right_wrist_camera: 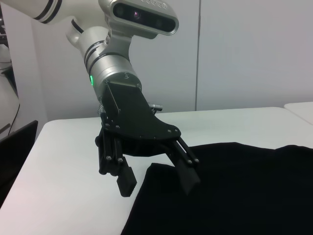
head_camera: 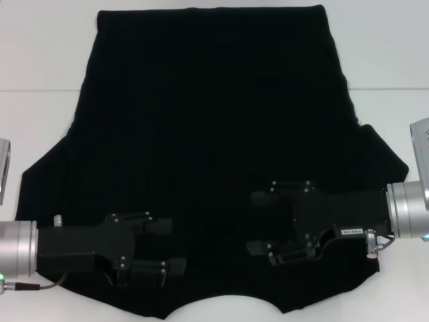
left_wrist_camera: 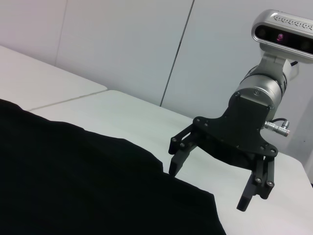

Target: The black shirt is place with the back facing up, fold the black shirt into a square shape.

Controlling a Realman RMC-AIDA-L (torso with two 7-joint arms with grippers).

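Observation:
The black shirt (head_camera: pixel 214 134) lies spread flat on the white table (head_camera: pixel 40 54), plain side up, with its hem at the far side and its neckline (head_camera: pixel 224 310) at the near edge. My left gripper (head_camera: pixel 171 246) hovers open over the near left shoulder area, fingers pointing inward. My right gripper (head_camera: pixel 256 223) hovers open over the near right shoulder area, facing the left one. The left wrist view shows the right gripper (left_wrist_camera: pixel 208 188) open just above the shirt (left_wrist_camera: pixel 73 181) edge. In the right wrist view, the left gripper (right_wrist_camera: pixel 159 187) is open above the shirt (right_wrist_camera: pixel 234 191).
A seam (head_camera: pixel 40 91) runs across the white table behind the sleeves. Bare tabletop flanks the shirt on both sides and beyond the hem. A pale wall (left_wrist_camera: pixel 122 44) stands past the table.

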